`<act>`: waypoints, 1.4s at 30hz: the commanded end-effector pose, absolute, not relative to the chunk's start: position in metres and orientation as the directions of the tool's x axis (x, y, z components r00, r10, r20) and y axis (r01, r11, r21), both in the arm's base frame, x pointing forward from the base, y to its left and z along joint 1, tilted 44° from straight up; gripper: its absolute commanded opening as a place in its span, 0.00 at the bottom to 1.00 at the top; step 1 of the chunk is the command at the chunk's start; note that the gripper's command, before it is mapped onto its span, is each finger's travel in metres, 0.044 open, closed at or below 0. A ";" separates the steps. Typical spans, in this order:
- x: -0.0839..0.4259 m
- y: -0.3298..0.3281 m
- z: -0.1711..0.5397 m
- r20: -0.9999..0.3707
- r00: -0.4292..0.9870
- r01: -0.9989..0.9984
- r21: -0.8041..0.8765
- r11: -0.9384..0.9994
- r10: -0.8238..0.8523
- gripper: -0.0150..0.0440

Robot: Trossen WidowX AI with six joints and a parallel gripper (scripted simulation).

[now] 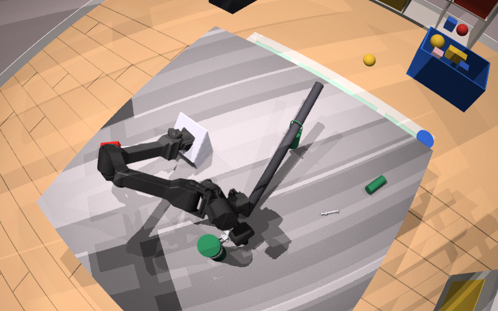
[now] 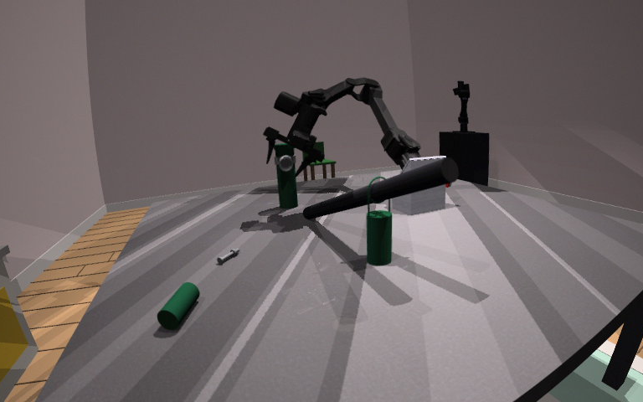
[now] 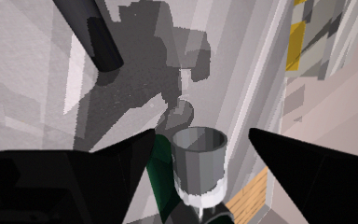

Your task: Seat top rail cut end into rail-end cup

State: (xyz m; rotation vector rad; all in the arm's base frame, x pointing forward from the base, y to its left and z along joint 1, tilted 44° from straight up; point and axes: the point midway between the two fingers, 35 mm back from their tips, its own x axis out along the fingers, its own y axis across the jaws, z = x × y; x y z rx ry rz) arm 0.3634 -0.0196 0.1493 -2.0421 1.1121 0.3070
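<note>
The dark rail [image 1: 278, 154] [image 2: 414, 180] [image 3: 89, 33] slants through the green loop [image 1: 296, 122] [image 2: 377, 177] on the small post [image 1: 295, 142] [image 2: 378, 239]. Its near end is low, at or close to the table, apart from the cup. The big green post [image 1: 209, 245] [image 2: 287, 187] [image 3: 159, 175] stands upright. The grey rail-end cup [image 1: 224, 236] [image 2: 285, 162] [image 3: 199, 163] hangs on its band near the cap; its open mouth is empty. My gripper [image 1: 242, 225] [image 2: 282, 168] [image 3: 200, 133] is wide open and empty, its fingers either side of the cup in the wrist view, clear of the rail.
A loose green cylinder [image 1: 375, 184] [image 2: 178, 305] and a small bolt [image 1: 329, 212] [image 2: 228, 255] lie on the table, right of the rail in the top view. A white wedge block [image 1: 203, 144] [image 2: 419, 198] stands by the arm's base. A blue toy bin [image 1: 446, 83] is on the floor.
</note>
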 end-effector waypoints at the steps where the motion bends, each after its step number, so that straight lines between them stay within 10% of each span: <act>1: 0.365 -0.024 0.144 -0.537 0.587 -0.798 -0.510 -0.322 -0.606 1.00; 22: 0.362 -0.024 0.143 -0.548 0.590 -0.801 -0.489 -0.344 -0.593 0.25; 42: 0.350 -0.024 0.142 -0.595 0.592 -0.806 -0.409 -0.429 -0.544 0.25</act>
